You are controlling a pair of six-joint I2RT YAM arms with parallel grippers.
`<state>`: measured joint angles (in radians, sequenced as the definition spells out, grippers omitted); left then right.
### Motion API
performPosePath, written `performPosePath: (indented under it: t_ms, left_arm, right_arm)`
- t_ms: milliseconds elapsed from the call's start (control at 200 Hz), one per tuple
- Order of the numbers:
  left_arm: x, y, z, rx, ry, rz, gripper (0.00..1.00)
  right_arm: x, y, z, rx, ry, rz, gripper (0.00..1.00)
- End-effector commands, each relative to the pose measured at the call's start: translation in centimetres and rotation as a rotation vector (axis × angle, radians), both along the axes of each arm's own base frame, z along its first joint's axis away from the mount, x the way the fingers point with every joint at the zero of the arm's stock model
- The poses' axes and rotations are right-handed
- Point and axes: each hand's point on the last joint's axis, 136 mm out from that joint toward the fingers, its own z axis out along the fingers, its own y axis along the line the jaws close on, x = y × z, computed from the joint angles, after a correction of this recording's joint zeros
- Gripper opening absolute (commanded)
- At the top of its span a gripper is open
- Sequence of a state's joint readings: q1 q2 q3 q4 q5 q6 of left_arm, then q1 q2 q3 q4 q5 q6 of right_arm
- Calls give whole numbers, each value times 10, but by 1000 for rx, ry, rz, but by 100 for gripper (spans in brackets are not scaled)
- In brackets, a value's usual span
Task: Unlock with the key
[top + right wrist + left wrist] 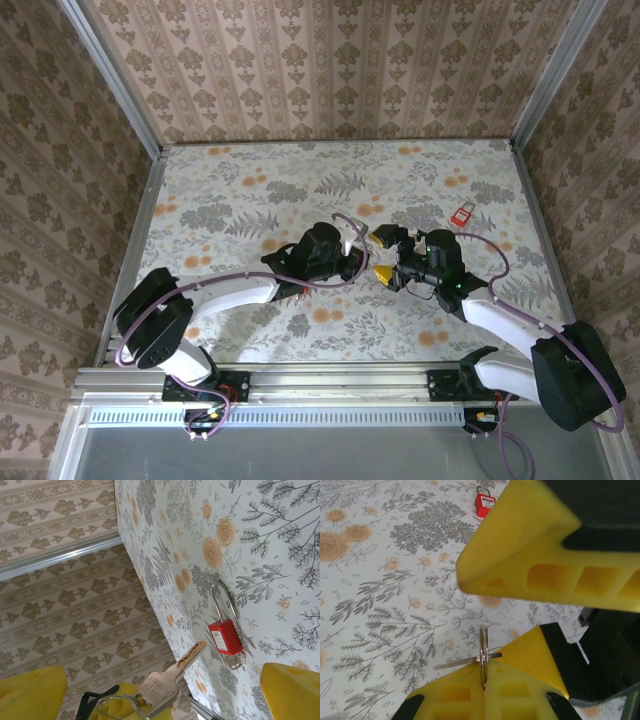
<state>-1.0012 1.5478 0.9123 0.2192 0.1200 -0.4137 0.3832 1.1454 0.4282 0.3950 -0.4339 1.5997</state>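
My left gripper (484, 680) is shut on the split ring (483, 647) of a silver key (457, 663). The key's blade sticks out sideways above the table. In the right wrist view the same key (172, 682) hangs midway in my open right gripper (160, 695), between its two yellow fingers (292, 690) and touching neither. From above, the left gripper (358, 262) and the right gripper (386, 255) meet tip to tip at mid-table. The red padlock (462, 215) lies flat on the table beyond them, its shackle closed (225, 635), also seen far off (485, 503).
The floral tablecloth (250, 200) covers the whole table, with patterned walls on three sides and a metal rail (300, 380) along the near edge. A small silver piece (235, 661) sits at the padlock's bottom end.
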Motion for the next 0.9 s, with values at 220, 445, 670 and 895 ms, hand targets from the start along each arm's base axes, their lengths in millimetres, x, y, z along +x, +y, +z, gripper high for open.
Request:
performPosePath:
  t_ms: [220, 445, 670, 895]
  left_arm:
    - [-9, -31, 32, -121, -61, -29, 0]
    - [-23, -39, 23, -123, -45, -55, 0]
    - [-27, -32, 17, -132, -32, -45, 0]
    - [-29, -31, 16, -138, -32, -47, 0]
  right_arm:
    - [7, -4, 1, 92, 21, -83, 100]
    - [13, -8, 4, 107, 17, -108, 96]
    - [11, -17, -4, 78, 31, -124, 84]
    - [8, -20, -13, 63, 47, -133, 70]
